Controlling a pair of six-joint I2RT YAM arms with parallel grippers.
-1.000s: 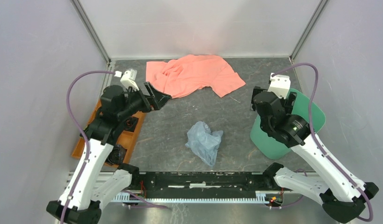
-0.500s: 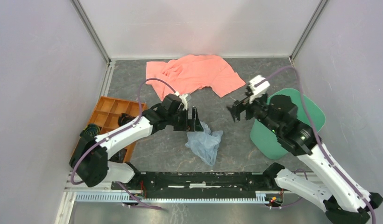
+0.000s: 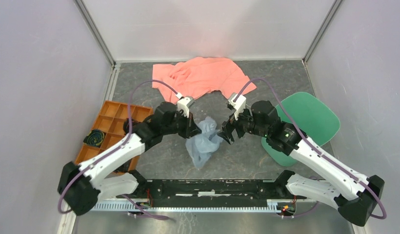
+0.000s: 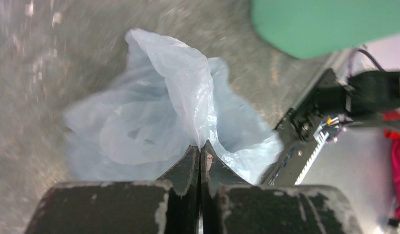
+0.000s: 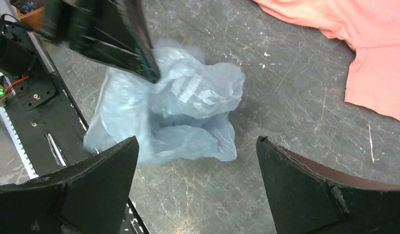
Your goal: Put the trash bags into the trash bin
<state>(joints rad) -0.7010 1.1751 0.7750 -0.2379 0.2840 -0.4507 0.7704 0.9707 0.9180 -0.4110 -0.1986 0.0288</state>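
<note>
Trash bag (image 3: 202, 142) sits mid-worktop (image 3: 256, 97), between the two grippers. Long axis runs far-to-near, leaning a little left; the far end is bunched into a peak and the loose tail points at the near rail (image 3: 212, 187).

Left gripper (image 4: 200, 151): fingers pinched tight together on that peak of film, no gap between them. The rest of the bag spreads below them. Can't tell whether the body is off the surface.

Right gripper (image 5: 197, 141): fingers spread wide, poised over the bag's right side, nothing between them. Contact with the film can't be judged.

Hard to read:
- left wrist view is motion-blurred
- white lettering on the bag shows only as a pale patch in the right wrist view, illegible
- trash bin (image 3: 310, 117) is partly covered by the right arm from above and cut off in the left wrist view; its opening can't be made out
- orange tray (image 3: 115, 122) is partly behind the left arm

Room: the bin is at the right wall, well apart from the bag, with bare worktop between and the right arm lying across it. Pink cloth (image 3: 203, 78) lies at the far side, clear of the bag. The bag's tail is near the rail.
</note>
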